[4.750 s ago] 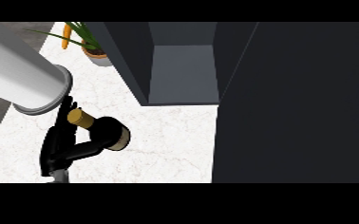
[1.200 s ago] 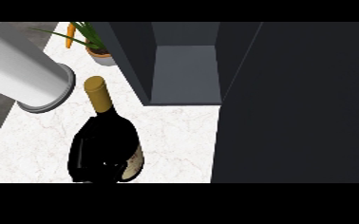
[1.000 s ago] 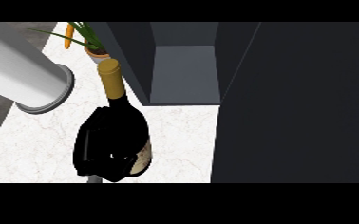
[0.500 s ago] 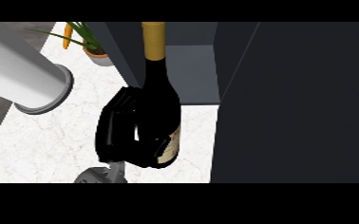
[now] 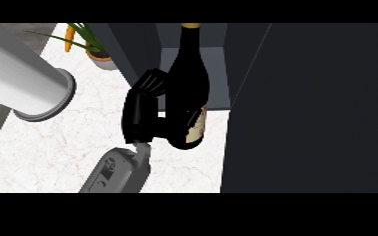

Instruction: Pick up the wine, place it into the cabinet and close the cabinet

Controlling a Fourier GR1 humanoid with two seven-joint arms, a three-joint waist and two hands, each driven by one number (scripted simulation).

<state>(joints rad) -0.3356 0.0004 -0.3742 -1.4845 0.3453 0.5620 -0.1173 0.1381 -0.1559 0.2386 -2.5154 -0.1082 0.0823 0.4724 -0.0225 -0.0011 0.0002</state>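
The wine bottle (image 5: 184, 75) is dark glass with a gold cap and a pale label low on its body. It is held off the counter, nearly upright, with its neck in front of the open cabinet (image 5: 210, 62). My left hand (image 5: 140, 112) is shut on the bottle's body from the left side, its fingers (image 5: 151, 82) curled round the glass. The grey forearm (image 5: 118, 172) enters from the lower edge. The cabinet's dark door (image 5: 310, 105) stands open and fills the right side. My right hand shows nowhere.
A large pale cylinder (image 5: 29, 85) stands on the white marble counter (image 5: 81, 135) at the left. A potted plant (image 5: 92, 50) stands at the back left, beside the cabinet's dark side wall (image 5: 136, 50).
The bottle stood on the counter at my left hand earlier. It has since been lifted and carried right and away from me to the cabinet opening.
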